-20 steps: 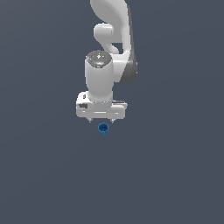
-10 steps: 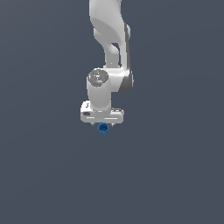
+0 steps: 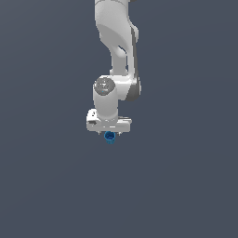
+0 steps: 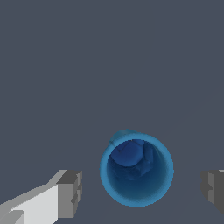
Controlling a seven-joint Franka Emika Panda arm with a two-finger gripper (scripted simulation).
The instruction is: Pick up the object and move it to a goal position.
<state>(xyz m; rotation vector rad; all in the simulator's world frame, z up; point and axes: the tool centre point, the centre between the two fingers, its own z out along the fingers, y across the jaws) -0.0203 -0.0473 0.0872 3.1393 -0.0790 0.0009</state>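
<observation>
The blue cup (image 4: pixel 136 170) stands upright on the grey floor (image 4: pixel 109 57), directly beneath me and between my fingers (image 4: pixel 70 192) — untouched. My claw (image 3: pixel 109 134) is spread wide. I judge the risk is closing off-centre, so one pad shoves the cup over — or it slips.

A plain, flat, dark slate-grey counter (image 3: pixel 186 186) fills the exterior view from edge to edge, uniform in tone and unmarked. The same matte grey surface spreads across the wrist view, where a faint, slightly lighter diagonal band crosses it. Nothing else shows there.
</observation>
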